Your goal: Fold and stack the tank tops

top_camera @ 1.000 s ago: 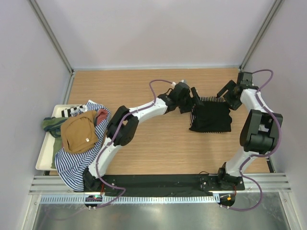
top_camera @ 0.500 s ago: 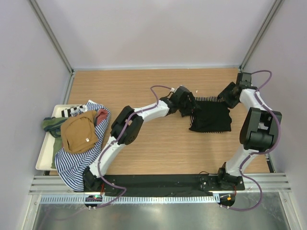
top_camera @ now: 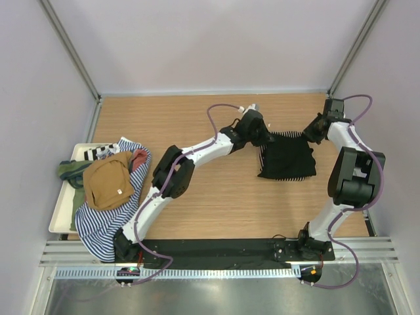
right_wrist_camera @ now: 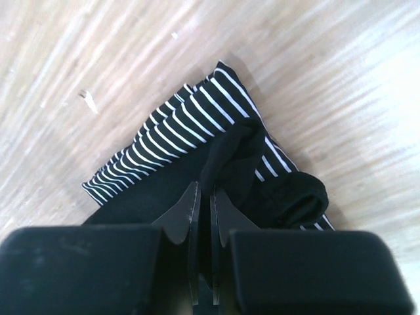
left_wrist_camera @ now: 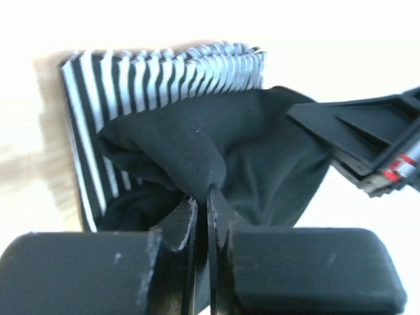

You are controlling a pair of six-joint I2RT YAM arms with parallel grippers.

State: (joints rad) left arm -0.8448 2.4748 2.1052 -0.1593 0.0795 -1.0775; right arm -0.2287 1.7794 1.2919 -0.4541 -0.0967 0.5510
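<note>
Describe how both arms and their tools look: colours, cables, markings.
Left arm and right arm match: white links, bulky black joint housings, a thin purple cable looping along each. Left tool and right tool are matte black, their flat fingers tapering to thin tips, lightly scuffed white.

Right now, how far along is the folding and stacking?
Done: the black-and-white striped tank top lies folded flat. In hand: both jaws pinch the black tank top, bunched on it. Left: the tan top, green top and blue-and-white striped top heaped over the white tray.
</note>
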